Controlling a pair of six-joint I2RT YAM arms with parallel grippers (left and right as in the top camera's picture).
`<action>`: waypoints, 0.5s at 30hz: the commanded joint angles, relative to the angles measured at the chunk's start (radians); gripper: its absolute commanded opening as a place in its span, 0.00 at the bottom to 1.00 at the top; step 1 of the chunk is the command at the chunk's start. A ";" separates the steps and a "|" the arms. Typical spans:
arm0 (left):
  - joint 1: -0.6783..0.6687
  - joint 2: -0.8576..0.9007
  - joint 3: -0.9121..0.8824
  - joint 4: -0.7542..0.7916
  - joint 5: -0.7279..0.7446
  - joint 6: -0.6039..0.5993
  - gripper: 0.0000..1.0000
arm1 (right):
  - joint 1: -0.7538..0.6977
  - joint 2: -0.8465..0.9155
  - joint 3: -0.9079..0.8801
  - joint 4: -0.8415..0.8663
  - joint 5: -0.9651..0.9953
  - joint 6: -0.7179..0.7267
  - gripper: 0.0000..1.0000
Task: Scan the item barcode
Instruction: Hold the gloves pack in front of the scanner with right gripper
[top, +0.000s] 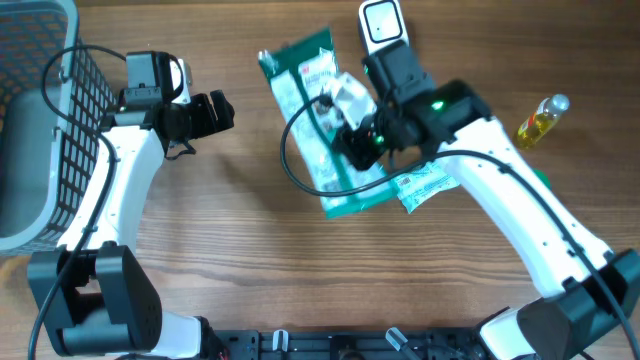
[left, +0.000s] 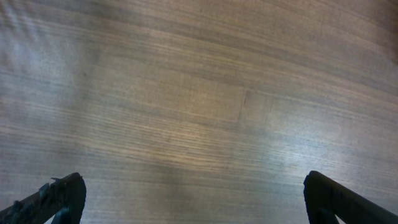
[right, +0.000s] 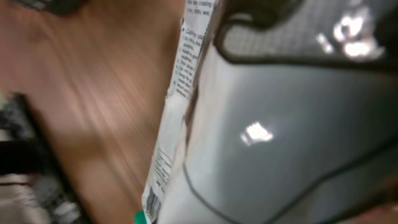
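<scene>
Grey blurred surface (right: 280, 143) crowds your right wrist view, a white label strip (right: 180, 74) beside it.
Your right gripper (top: 358, 140), closed, holds the green packet (top: 305, 100) at upper centre, just left of the scanner (top: 384, 25); your left gripper (left: 196, 190) gapes empty. Film may crumple and hide the barcode. Label print is unreadable.

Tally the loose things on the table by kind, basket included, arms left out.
Packets: 2
Scanner: 1
Bottle: 1
Basket: 1
Green thing, partly hidden: 1
Total: 6
</scene>
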 joint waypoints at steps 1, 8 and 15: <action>0.005 0.000 0.006 0.001 0.001 0.023 1.00 | 0.001 -0.013 0.172 -0.019 0.274 -0.216 0.04; 0.005 0.000 0.006 0.000 0.001 0.023 1.00 | 0.001 0.077 0.196 0.196 0.619 -0.729 0.04; 0.005 0.000 0.006 0.001 0.001 0.023 1.00 | -0.039 0.372 0.196 0.650 0.776 -0.940 0.04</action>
